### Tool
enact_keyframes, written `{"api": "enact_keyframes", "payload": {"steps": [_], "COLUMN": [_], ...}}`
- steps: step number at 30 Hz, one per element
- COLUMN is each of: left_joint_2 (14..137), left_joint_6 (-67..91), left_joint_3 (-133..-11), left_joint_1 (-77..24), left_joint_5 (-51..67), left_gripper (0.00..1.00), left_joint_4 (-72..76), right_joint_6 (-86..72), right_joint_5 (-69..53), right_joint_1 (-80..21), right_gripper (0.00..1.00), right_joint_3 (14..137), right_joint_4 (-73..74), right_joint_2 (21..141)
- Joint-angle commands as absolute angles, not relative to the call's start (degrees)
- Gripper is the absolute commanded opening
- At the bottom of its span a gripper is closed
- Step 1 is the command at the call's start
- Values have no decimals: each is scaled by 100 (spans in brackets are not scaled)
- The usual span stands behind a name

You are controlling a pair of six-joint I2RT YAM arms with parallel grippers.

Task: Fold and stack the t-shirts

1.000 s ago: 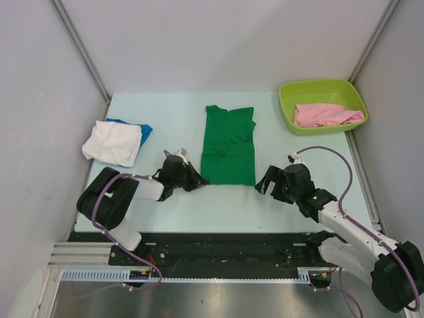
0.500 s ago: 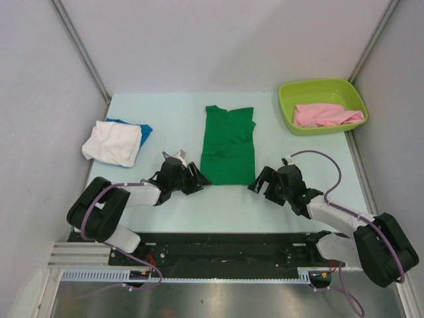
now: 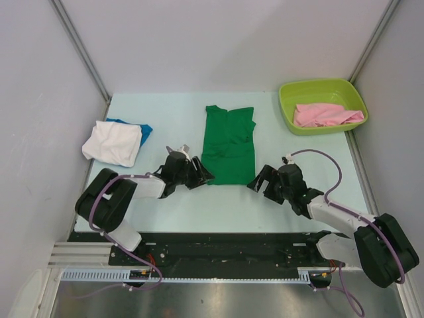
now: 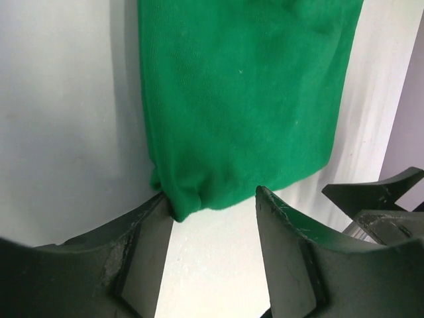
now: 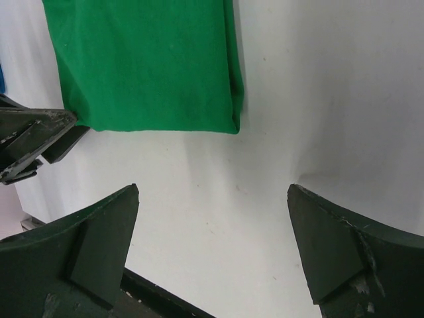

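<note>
On the left of the surface (image 3: 173, 109), a folded white t-shirt (image 3: 112, 142) lies on a blue t-shirt (image 3: 143, 128). The left claw (image 3: 201, 175), jaws apart, sits at the near left corner of the green t-shirt (image 3: 229, 144), perhaps touching it. The green t-shirt lies folded at centre. The right claw (image 3: 260, 183) gapes wide just off its near right corner, gripping nothing. Far right, a lime-green tub (image 3: 289, 114) holds the crumpled pink t-shirt (image 3: 324, 114).

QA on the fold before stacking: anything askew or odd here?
Green shirt: near-left corner is bunched, beside the open left gripper. White shirt sits skewed on the blue one. Pink shirt lies crumpled in the tub.
</note>
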State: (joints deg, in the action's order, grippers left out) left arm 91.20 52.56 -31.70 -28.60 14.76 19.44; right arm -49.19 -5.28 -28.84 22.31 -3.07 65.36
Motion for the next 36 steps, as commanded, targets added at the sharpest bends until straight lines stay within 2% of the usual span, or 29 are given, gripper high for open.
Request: {"api": "enact_keyframes", "payload": {"steps": [1, 4, 5, 7, 14, 17, 29, 32, 34, 36], "left_joint_2": [9773, 9852, 9861, 9826, 9466, 9264, 9070, 9088, 9088, 9018], "left_joint_6": [5054, 5071, 5071, 5063, 5089, 5089, 5089, 5080, 5080, 5080], "left_joint_3": [-3093, -3103, -3094, -3103, -2971, -2901, -2716, -2725, -2733, -2716], "left_joint_1": [-2874, -2865, -2874, -2874, -2874, -2874, -2874, -2874, -2874, -2874], "left_joint_5": [914, 932, 949, 949, 1002, 1054, 1169, 1178, 1195, 1195], "left_gripper": [58, 33, 13, 0, 0, 0, 0, 0, 0, 0], "left_joint_4": [958, 1011, 1011, 1002, 1011, 967, 1011, 1028, 1028, 1020], "right_joint_6": [-4817, -4782, -4790, -4781, -5009, -5194, -5792, -5827, -5836, -5827], "right_joint_5": [-598, -615, -624, -624, -668, -712, -1160, -1143, -1143, -1108], "right_joint_1": [-2795, -2751, -2725, -2707, -2698, -2716, -2926, -3032, -3032, -3024], "right_gripper": [99, 99, 99, 99, 98, 95, 67, 57, 45, 23], "right_joint_3": [2241, 2241, 2233, 2241, 2233, 2232, 2250, 2250, 2250, 2250], "right_joint_4": [-343, -299, -290, -307, -808, -1203, -2926, -3050, -3059, -2998], "right_joint_2": [6355, 6328, 6337, 6346, 6828, 7145, 8999, 9166, 9211, 9202]}}
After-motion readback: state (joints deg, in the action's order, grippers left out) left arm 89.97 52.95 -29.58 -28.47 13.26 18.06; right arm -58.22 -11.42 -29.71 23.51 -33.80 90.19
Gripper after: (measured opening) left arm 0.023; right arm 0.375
